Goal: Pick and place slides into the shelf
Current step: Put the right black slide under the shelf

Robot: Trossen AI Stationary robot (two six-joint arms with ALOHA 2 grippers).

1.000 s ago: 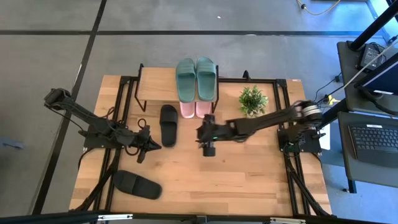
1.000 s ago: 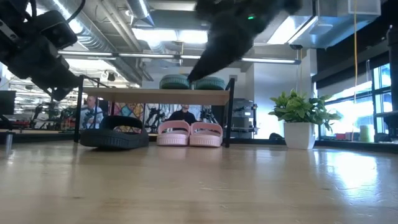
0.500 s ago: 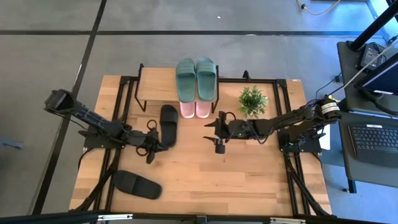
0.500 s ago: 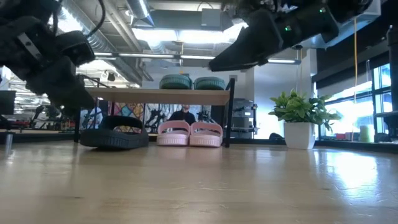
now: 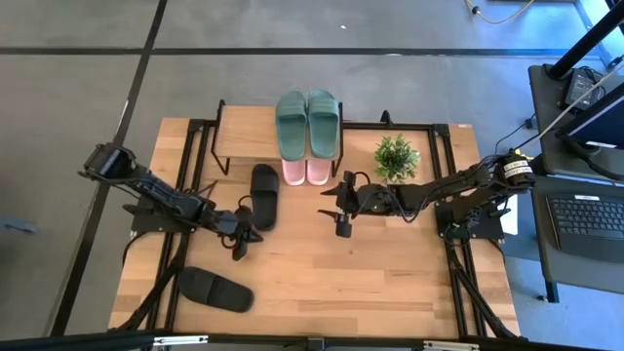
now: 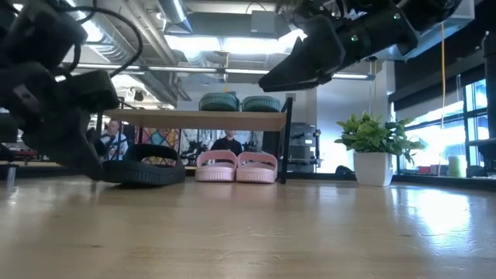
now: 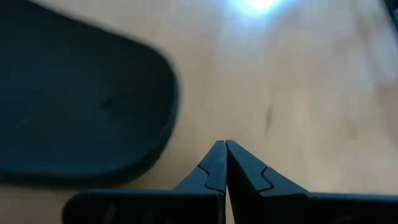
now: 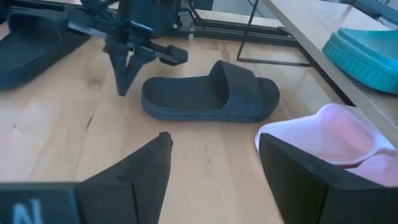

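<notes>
High view: potted plant (image 5: 396, 156) beside shelf (image 5: 249, 135); left gripper (image 5: 240, 246) pressed together, right gripper (image 5: 341, 225) spread.

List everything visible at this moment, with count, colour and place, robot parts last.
Green slides: 2, dark green, on the shelf's top board.
Pink slides: 2, pale pink, on the table under the shelf.
Black slides: 2, black; one in front of the shelf, one at the table's near left.
Shelf: 1, light wood, black frame, table's far edge.
Plant: 1, green, white pot, right of the shelf.
Table: 1, light wood.
Left gripper: shut, low beside the nearer-shelf black slide.
Right gripper: open, raised before the pink slides.
</notes>
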